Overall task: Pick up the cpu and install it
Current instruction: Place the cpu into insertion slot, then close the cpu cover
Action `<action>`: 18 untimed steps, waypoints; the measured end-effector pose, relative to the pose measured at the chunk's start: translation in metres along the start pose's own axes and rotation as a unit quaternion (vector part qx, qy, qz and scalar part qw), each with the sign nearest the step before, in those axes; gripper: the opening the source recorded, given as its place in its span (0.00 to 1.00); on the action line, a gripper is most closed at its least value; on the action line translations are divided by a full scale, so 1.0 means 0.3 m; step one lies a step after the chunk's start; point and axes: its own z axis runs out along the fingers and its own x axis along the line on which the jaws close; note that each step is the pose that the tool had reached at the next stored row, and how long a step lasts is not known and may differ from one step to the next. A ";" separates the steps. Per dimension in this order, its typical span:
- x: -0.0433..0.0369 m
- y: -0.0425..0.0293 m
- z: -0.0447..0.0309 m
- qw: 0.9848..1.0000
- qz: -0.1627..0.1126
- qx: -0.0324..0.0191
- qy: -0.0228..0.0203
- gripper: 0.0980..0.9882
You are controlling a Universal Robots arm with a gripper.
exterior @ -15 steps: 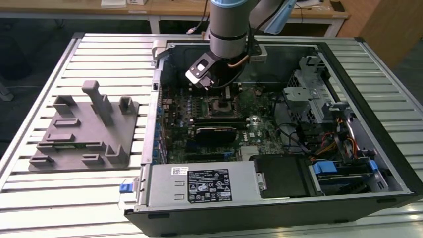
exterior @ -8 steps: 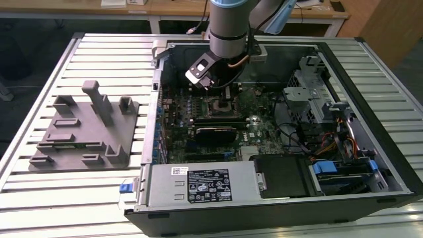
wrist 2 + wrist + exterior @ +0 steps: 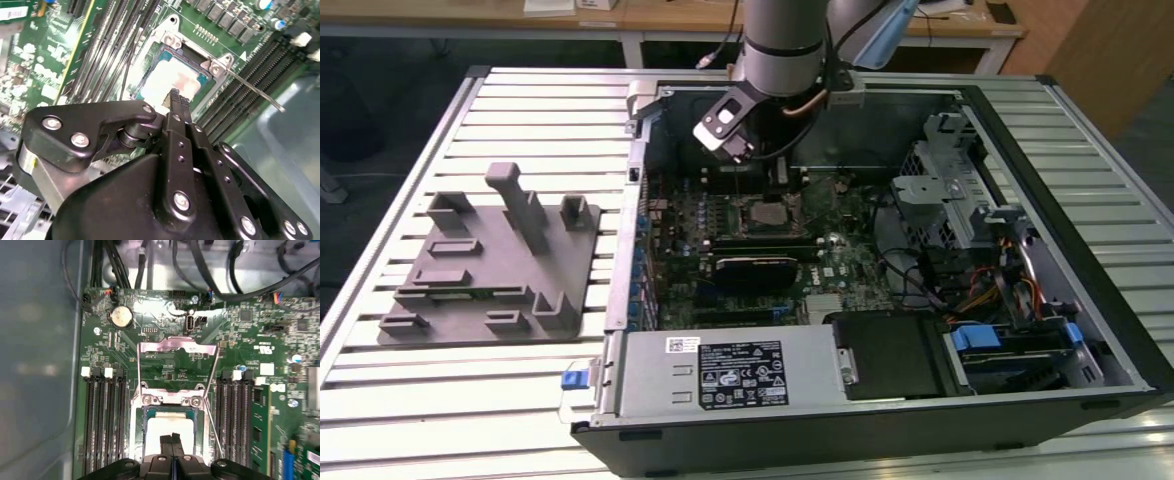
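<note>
Fingers pressed together, gripping nothing, tips over cpu. Cpu lies flat in motherboard socket (cover plate open) inside computer case on slatted surface.

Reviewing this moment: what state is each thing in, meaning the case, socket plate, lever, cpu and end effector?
computer case: open, side panel off
socket load plate: flipped up, open
socket lever: released, swung away from the socket
cpu: lying flat in the socket, uncovered
end effector: shut, tips at the cpu's top plate; whether they touch it cannot be told
</note>
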 end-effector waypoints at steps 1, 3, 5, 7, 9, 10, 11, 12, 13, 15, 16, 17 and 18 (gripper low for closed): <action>0.000 0.000 -0.012 1.000 0.000 0.000 0.000 0.01; 0.000 0.002 -0.036 1.000 0.000 0.000 0.000 0.01; -0.001 0.003 -0.060 1.000 0.000 -0.001 0.000 0.01; -0.001 0.004 -0.083 1.000 0.000 -0.001 0.000 0.01; -0.001 0.004 -0.104 1.000 0.000 -0.002 0.000 0.01; -0.001 0.005 -0.110 1.000 0.000 -0.002 0.000 0.01; -0.001 0.005 -0.111 1.000 0.000 -0.002 0.000 0.01; -0.001 0.005 -0.111 1.000 0.000 -0.002 0.000 0.01; -0.001 0.005 -0.111 1.000 0.000 -0.002 0.000 0.01; -0.001 0.005 -0.111 1.000 0.000 -0.002 0.000 0.01; -0.001 0.005 -0.111 1.000 0.000 -0.002 0.000 0.01; -0.001 0.005 -0.111 1.000 0.000 -0.002 0.000 0.01; -0.001 0.005 -0.111 1.000 0.000 -0.002 0.000 0.01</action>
